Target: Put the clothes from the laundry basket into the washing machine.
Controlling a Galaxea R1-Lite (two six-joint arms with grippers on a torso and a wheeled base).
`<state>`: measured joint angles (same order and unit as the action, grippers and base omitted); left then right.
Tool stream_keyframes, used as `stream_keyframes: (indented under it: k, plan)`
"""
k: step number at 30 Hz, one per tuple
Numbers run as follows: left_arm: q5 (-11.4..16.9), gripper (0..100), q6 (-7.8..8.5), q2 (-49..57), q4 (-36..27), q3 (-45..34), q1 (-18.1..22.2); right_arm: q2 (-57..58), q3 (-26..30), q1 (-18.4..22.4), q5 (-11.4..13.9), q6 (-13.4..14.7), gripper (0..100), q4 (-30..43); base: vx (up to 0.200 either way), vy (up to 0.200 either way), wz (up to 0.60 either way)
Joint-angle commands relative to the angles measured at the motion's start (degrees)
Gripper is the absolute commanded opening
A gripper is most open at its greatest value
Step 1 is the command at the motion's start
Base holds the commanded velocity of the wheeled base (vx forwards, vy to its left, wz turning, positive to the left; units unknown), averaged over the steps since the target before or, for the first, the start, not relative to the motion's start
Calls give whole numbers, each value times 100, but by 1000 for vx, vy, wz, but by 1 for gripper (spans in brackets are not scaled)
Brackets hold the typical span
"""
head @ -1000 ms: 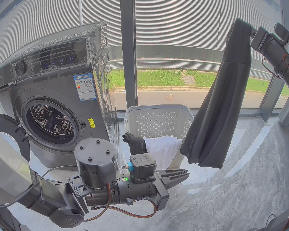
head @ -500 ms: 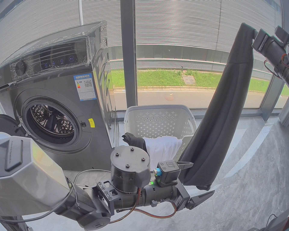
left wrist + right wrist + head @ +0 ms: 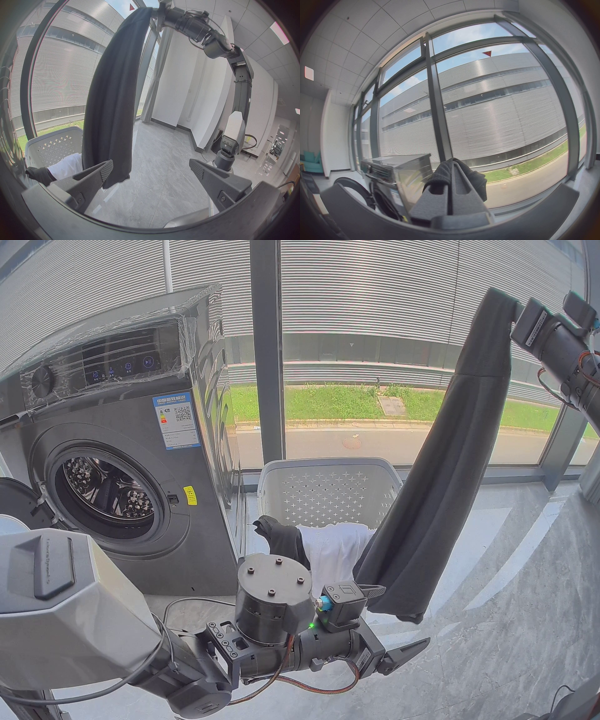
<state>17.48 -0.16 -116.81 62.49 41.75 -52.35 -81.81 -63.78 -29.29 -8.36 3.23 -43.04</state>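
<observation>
At the upper right of the head view, the right end effector (image 3: 509, 305) is clamped shut on one end of a long dark grey garment (image 3: 437, 477). The garment hangs free, down toward the middle of the frame, its hem clear of the grey floor (image 3: 500, 615). In the lower centre the left end effector (image 3: 400, 618) is spread wide open, one finger just beside that hem; I cannot tell whether it touches the cloth. Behind them, in the centre, the white laundry basket (image 3: 331, 484) stands before the window (image 3: 375, 334), with a white garment (image 3: 337, 546) and a black garment (image 3: 281, 537) draped over its front rim. On the left the washing machine (image 3: 200, 446) has its door (image 3: 25, 509) swung open, baring the drum (image 3: 106, 490).
</observation>
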Motion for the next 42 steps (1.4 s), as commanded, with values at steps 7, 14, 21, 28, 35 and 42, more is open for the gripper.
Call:
stream_keyframes:
  k: [7,14,21,28,35,42]
  plan:
    - [-8,100,-11,-131,9,-9,163,34,-29,-1500,-166,64,0,-2,0,0,0]
    - [10,100,-11,-140,26,-9,163,16,-398,-1553,-166,64,0,-2,0,0,0]
    - [203,100,16,-105,123,8,102,-63,-706,-1562,-166,90,0,-2,0,0,0]
    - [291,0,16,-140,141,-44,119,-248,-1198,-2239,-385,160,0,-2,0,0,0]
    - [265,0,-2,-131,150,237,181,-230,-1216,-2397,-403,160,0,-2,0,0,0]
    - [247,0,-2,-140,150,237,225,-212,-1224,-2406,-394,160,0,-2,0,0,0]
